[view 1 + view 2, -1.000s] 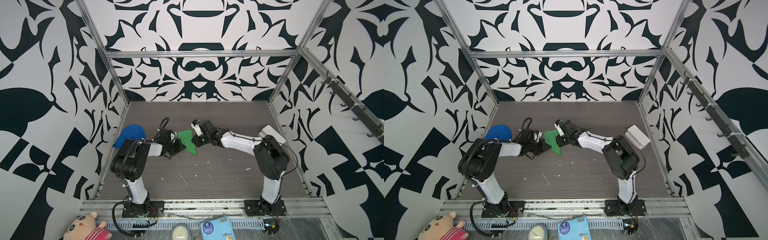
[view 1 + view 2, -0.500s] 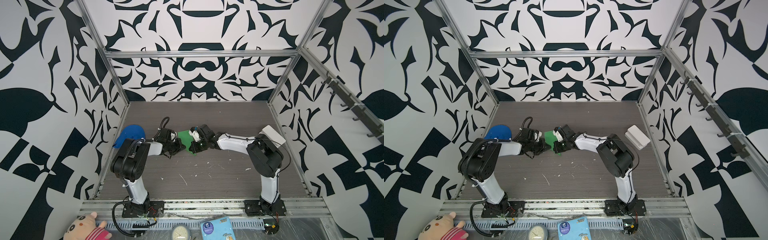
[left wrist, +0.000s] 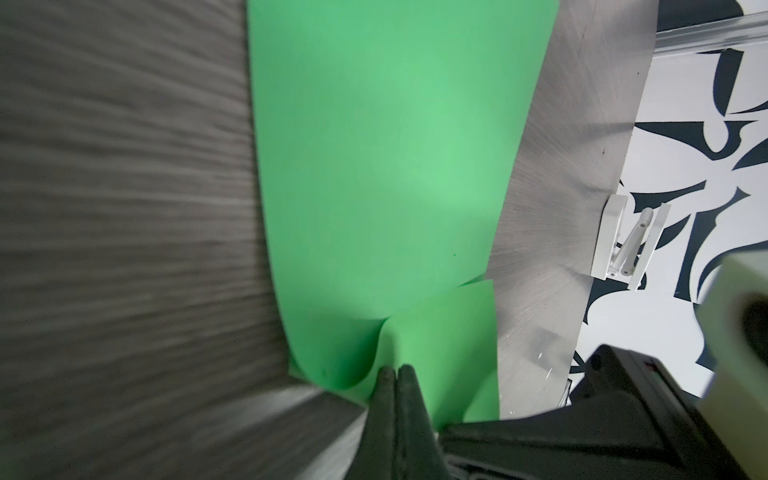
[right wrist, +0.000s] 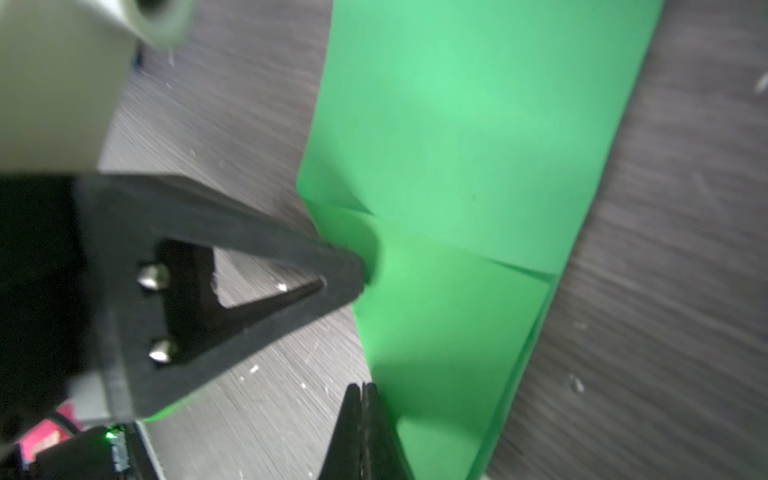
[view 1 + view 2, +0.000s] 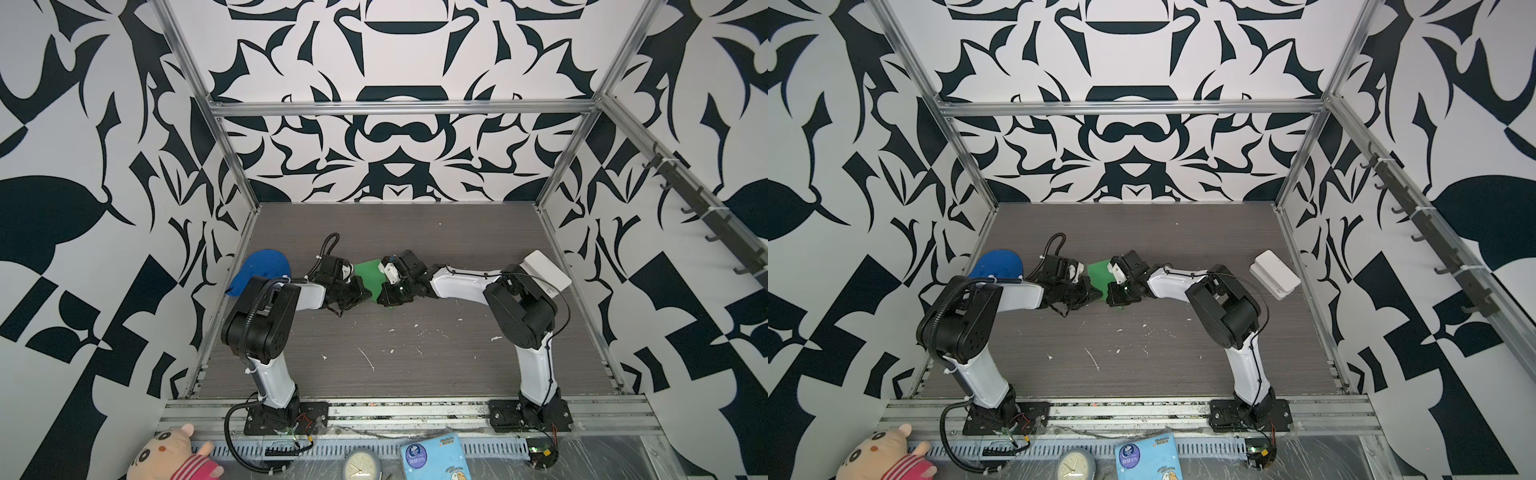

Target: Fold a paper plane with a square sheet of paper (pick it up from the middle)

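The square sheet of paper (image 5: 368, 275) (image 5: 1099, 275) is bright green and lies partly folded on the table between my two grippers. In the left wrist view my left gripper (image 3: 394, 370) is shut on a curled edge of the sheet (image 3: 374, 166). From the right wrist view, the left gripper's fingers (image 4: 332, 270) pinch that edge. My right gripper (image 4: 360, 386) is shut, its tips right at the near edge of the sheet (image 4: 457, 166). I cannot tell whether paper sits between them. In both top views the left gripper (image 5: 360, 291) (image 5: 1092, 293) and right gripper (image 5: 385, 296) (image 5: 1113, 296) almost meet.
A blue cloth cap (image 5: 259, 270) (image 5: 996, 264) lies behind the left arm by the left wall. A white box (image 5: 546, 270) (image 5: 1275, 278) stands at the right wall. Small white scraps (image 5: 368, 361) dot the table's front half. A plush toy, clock and booklet lie beyond the front rail.
My right gripper moved down and toward the front, over the paper's right part. Its jaws closed. The green patch seen from above shrank. The left arm held still.
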